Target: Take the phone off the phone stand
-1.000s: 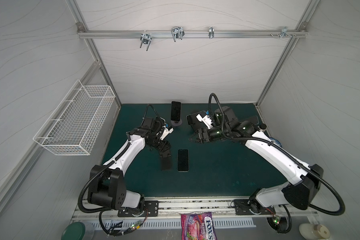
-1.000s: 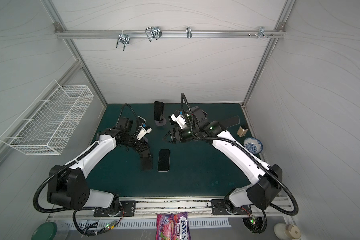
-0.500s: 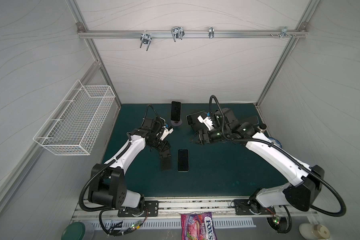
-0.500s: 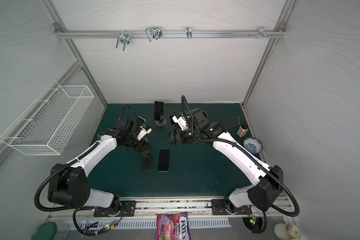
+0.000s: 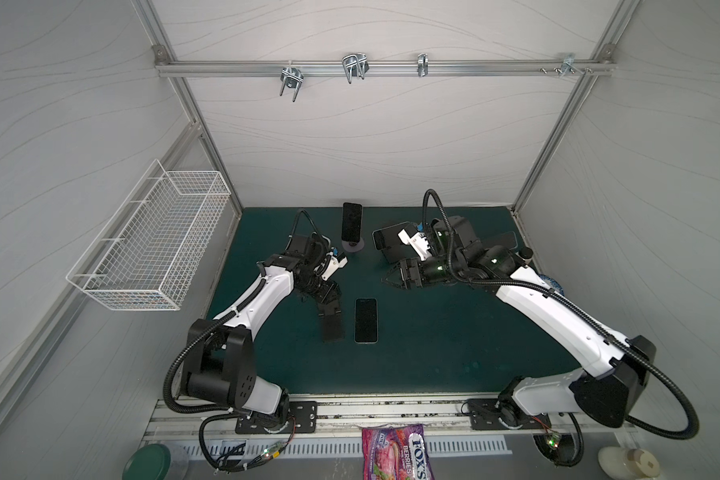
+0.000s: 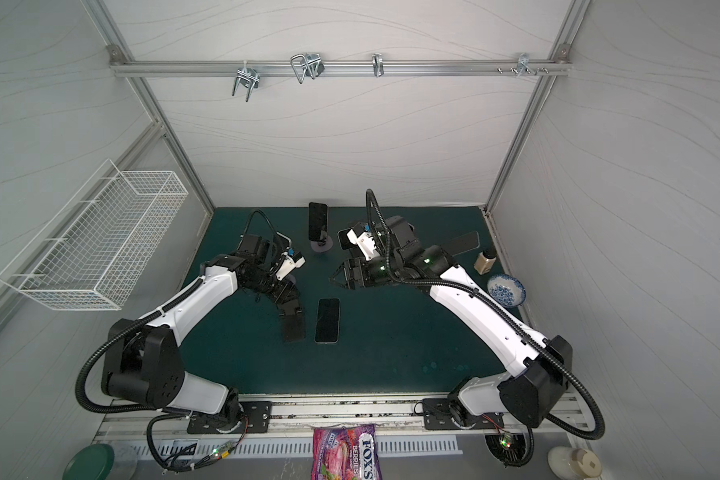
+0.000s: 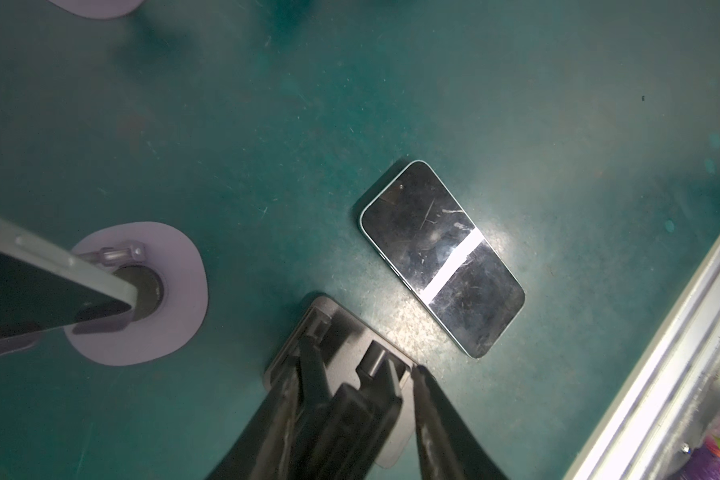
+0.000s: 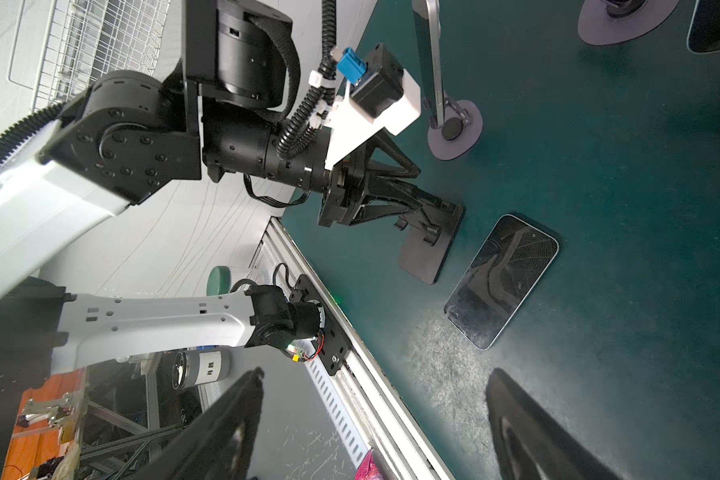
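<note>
– From above, where's the phone (image 5: 366, 320)?
– Flat on the green mat (image 5: 433, 353), dark face up, off the phone stand (image 5: 333, 328). The stand lies just beside it at nine o'clock, not touching. It's the same in both top views.
– And the left gripper (image 5: 327, 306)?
– Down on the stand's arm, at the stand's twelve o'clock end. The right gripper (image 5: 388, 276) hangs at one o'clock of the phone, apart from it.
– Left wrist camera?
– Left gripper (image 7: 364, 361) narrow, astride the arm of the phone stand (image 7: 329, 320). Whether it pinches, I cannot tell. The phone (image 7: 441, 257) lies close by on the mat.
– Right wrist camera?
– Right gripper (image 8: 377, 372) wide and empty. The phone (image 8: 501, 282) is ahead of it, beside the phone stand (image 8: 427, 253), where the left gripper (image 8: 429, 210) sits.
</note>
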Tool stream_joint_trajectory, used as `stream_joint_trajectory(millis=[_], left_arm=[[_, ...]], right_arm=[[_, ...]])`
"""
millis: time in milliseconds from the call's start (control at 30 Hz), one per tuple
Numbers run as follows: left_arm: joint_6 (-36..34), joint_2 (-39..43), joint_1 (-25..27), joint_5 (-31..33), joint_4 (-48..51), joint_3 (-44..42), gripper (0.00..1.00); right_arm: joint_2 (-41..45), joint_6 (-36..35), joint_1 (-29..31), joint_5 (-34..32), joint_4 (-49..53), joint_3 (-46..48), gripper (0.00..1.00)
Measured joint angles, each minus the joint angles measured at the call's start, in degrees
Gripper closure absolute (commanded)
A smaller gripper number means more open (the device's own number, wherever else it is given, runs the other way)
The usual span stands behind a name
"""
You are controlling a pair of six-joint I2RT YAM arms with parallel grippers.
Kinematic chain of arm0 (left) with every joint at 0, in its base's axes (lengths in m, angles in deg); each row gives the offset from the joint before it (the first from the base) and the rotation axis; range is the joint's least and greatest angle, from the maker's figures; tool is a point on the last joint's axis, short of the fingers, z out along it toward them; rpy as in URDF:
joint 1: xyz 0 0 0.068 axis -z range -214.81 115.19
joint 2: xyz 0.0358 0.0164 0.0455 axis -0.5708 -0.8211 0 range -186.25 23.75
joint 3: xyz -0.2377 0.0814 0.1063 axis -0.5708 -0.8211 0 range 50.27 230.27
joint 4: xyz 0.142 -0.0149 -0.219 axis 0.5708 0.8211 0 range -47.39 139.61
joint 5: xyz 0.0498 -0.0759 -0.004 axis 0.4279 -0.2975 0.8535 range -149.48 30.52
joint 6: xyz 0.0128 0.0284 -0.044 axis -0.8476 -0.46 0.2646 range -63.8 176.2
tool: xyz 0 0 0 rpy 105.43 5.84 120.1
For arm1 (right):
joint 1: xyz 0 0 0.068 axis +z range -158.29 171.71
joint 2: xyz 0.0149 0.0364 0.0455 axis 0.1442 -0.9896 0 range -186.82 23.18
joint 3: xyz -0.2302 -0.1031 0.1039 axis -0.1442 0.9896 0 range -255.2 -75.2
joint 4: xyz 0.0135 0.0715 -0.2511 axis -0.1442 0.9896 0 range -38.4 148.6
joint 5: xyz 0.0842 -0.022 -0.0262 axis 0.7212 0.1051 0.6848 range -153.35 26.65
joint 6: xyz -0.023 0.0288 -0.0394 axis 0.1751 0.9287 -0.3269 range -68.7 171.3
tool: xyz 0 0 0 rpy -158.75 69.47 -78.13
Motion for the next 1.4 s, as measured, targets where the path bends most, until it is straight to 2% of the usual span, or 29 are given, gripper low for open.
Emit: stream_joint_trajectory(millis=[300, 567, 933, 1000, 1133, 1400], left_arm=[[-0.87, -3.30, 1.53, 0.85, 2.71, 2.78, 0.61], [-1.68, -3.10, 1.51, 2.01, 2.75, 2.80, 0.78], [-1.81, -2.89, 1.55, 1.68, 3.17, 2.80, 0.82], [-2.16, -2.86, 1.55, 1.51, 3.19, 2.80, 0.81], [-2.71, -2.54, 1.46, 1.51, 3.48, 2.80, 0.63], [-1.14, 3.02, 1.44, 1.57, 2.03, -0.52, 0.58]], right_arm=[[0.28, -0.57, 0.00, -0.31, 1.46, -0.09, 0.15], [0.83, -1.03, 0.00, -0.61, 1.73, -0.11, 0.15], [0.83, -1.05, 0.00, -0.68, 1.73, -0.17, 0.15], [0.83, -1.05, 0.00, -0.68, 1.75, -0.17, 0.15], [0.83, -1.14, 0.00, -0.68, 1.77, -0.17, 0.15], [0.83, -1.33, 0.00, -0.61, 1.84, -0.22, 0.15]])
